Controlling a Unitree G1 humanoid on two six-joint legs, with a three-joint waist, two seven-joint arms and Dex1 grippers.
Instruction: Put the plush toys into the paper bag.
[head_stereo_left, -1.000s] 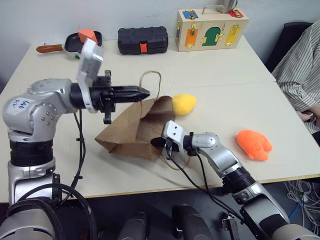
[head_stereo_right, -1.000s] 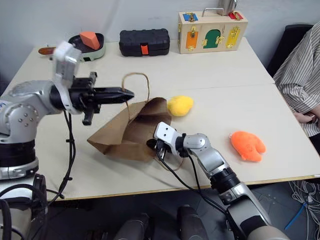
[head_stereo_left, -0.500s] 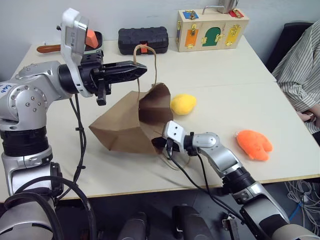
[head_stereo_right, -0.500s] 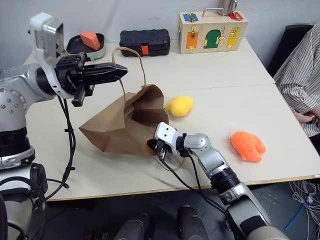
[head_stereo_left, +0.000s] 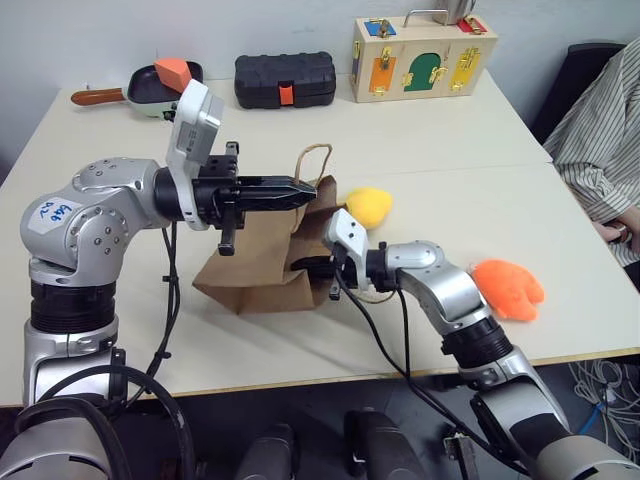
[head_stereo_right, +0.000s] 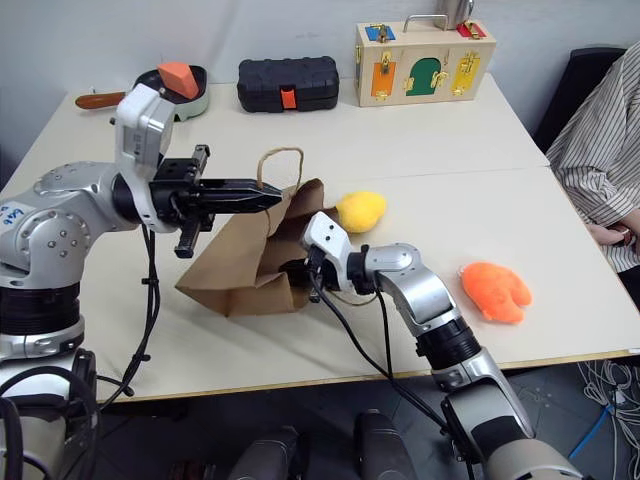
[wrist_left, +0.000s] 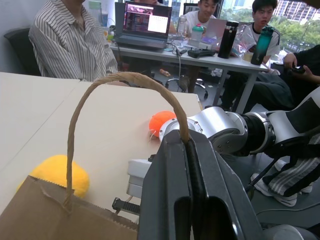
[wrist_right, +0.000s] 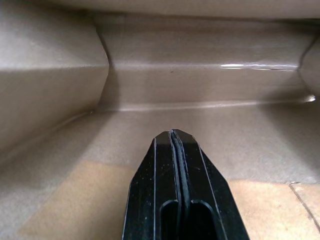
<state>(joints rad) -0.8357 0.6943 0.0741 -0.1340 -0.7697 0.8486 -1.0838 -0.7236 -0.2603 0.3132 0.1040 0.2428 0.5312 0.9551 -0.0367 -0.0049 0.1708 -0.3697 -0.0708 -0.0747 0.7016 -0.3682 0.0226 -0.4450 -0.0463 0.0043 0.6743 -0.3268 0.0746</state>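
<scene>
Fingers of the left end effector were pinched on a handle of the paper bag, holding it up, while the right end effector, pressed together, poked inside the bag's mouth. Yellow plush toy sat just beyond the bag on the tabletop, and the orange plush toy lay farther off toward the right arm's side, so I'd guess the right arm was closer to both.

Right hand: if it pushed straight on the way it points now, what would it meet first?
The right hand, shut, points into the open paper bag. Straight ahead it would likely meet the bag's inner far wall first; how far off is unclear.
</scene>
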